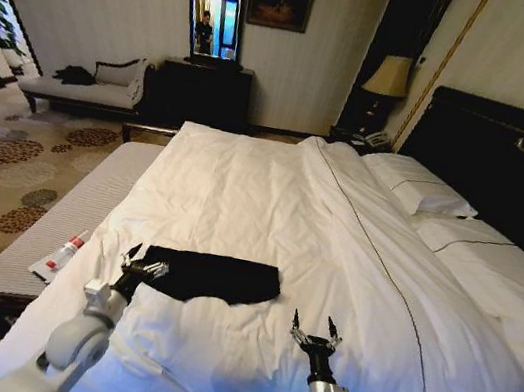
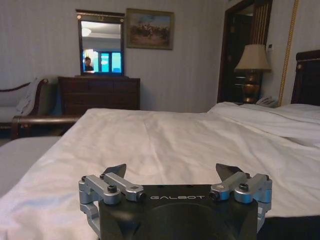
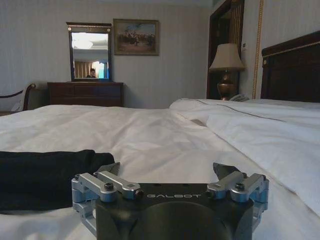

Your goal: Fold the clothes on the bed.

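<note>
Head view: black T-shirt (image 1: 212,278) lies flat on the bed (image 1: 273,188) w/ white duvet, near the foot edge, toward the robot's left half. It looks already folded into a dark strip; long axis runs along the bed, roughly square to the foot edge. No lettering visible.

Left gripper (image 1: 146,263) sits at the strip's left end, jaws apart, tips at or just over the fabric edge; can't tell if touching. Left wrist view shows its fingers (image 2: 116,172) spread w/ white sheet ahead.

Right gripper (image 1: 316,329) hovers jaws apart, just beyond the strip's right end, farther from the foot edge & clear of the cloth. In right wrist view the shirt (image 3: 45,177) lies off to one side of the right gripper (image 3: 167,172).

Judgement: left arm is nearer; shirt lies btw the two grippers, so an end-to-end fold would run along that axis.
</note>
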